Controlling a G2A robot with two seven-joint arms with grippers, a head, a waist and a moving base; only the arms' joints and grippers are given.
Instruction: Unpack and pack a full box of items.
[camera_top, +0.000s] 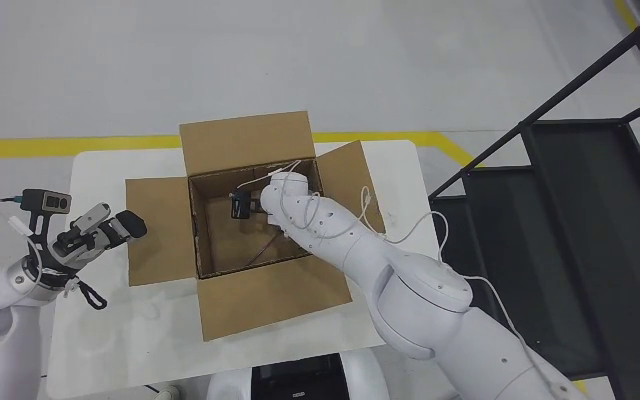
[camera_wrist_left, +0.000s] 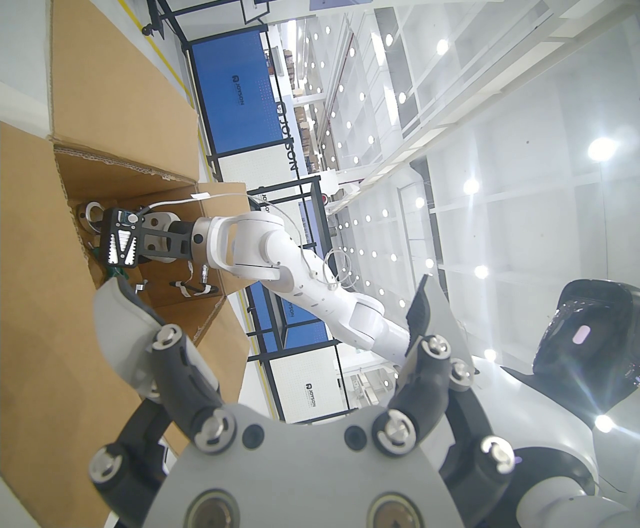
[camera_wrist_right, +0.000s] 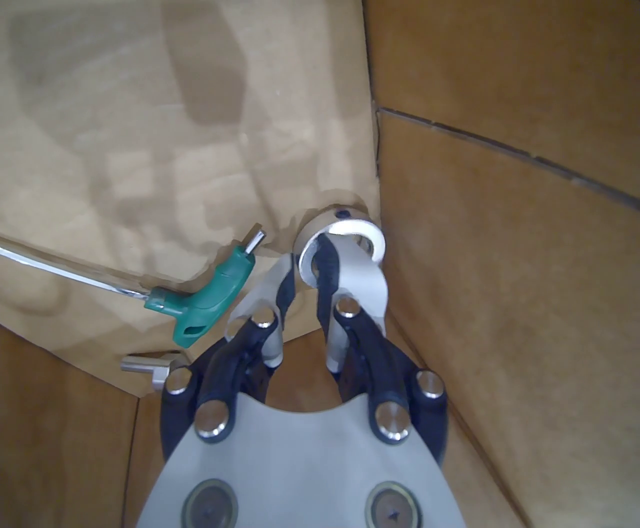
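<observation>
A white table (camera_top: 120, 335) stood on a grey floor crossed by a yellow line (camera_top: 100, 146), with black metal stairs (camera_top: 560, 220) alongside. Inside the open cardboard box (camera_top: 245, 140), the right gripper (camera_wrist_right: 320, 255) pinched the wall of a metal ring (camera_wrist_right: 372, 240) in a corner, a green-handled hex key (camera_wrist_right: 210, 295) lying near. The left gripper (camera_top: 118, 220) hung spread apart beside the box.

The box (camera_top: 250, 150) is set at the middle of the table (camera_top: 150, 330). The ring (camera_wrist_right: 345, 235) is lodged in a corner of the box and clasped by the right gripper (camera_wrist_right: 307, 260). The hex key (camera_wrist_right: 210, 295) is laid on the box floor beside the ring, with a metal stub (camera_wrist_right: 150, 367) just beside its handle. The left gripper (camera_top: 105, 230) is held near the table's left edge, beside the box's left flap.
</observation>
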